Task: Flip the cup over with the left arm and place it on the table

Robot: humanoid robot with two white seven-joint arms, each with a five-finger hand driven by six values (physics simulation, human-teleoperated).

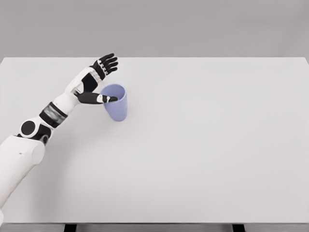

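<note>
The small periwinkle-blue plastic cup [116, 103] stands upright on the white table [193, 145], mouth up and tipped slightly towards the left, so a little of its inner wall shows. It is a plain, handleless tumbler, wider at the rim than at the base, the same soft blue inside and out. It sits in the left half of the table, towards the far edge, well away from the near side. A dark thumb of the left hand [94, 77] lies across the rim on the cup's left, its tip reaching over the opening. A faint shadow falls on the table around the base.
</note>
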